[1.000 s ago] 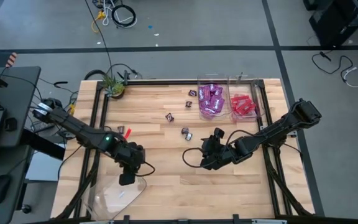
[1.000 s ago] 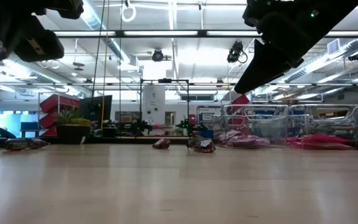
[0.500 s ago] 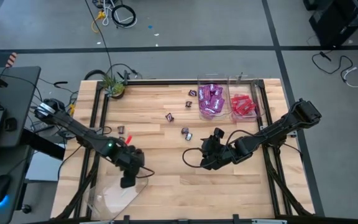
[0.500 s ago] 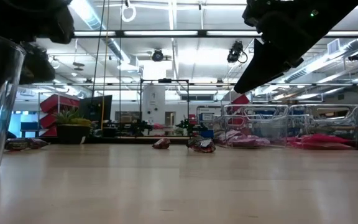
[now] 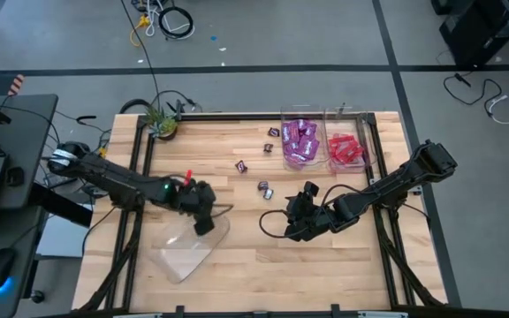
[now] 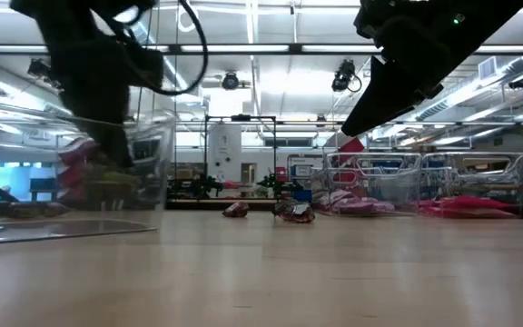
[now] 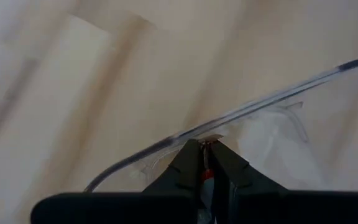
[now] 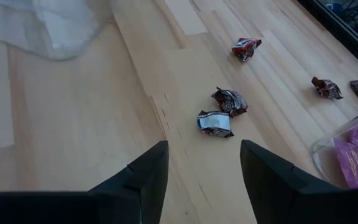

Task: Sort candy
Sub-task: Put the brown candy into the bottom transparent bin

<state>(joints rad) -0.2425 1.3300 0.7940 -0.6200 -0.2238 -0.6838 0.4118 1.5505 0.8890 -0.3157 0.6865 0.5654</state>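
The left gripper [image 5: 203,223] sits over the left-middle of the wooden surface [image 5: 254,265], its fingers [image 7: 194,165] pressed together on the rim of an empty clear plastic tray [image 5: 186,247], which lies tipped toward the near edge of the surface; in the left wrist view the thin clear rim [image 7: 241,112] runs across just in front of the pinching fingertips. In the low view this tray [image 6: 107,173] shows blurred, raised at one side under the dark arm. The right gripper [image 5: 297,218] hovers above the middle of the surface with its fingers [image 8: 145,174] spread apart and nothing between them, pointing toward the loose candy. Two small wrapped pieces, one dark brown and one silvery white, lie touching each other just ahead of those fingers, seen from above as a pair [image 5: 264,188] near the middle of the surface. Another small piece [image 5: 241,165] lies farther back, and two more [image 5: 273,132] rest near the far edge beside the filled trays. At the far right of the surface stand two clear trays side by side: one holds the purple-magenta packets [image 5: 300,141], the other the red packets [image 5: 345,150]. A small potted plant [image 5: 162,122] sits at the far left corner.
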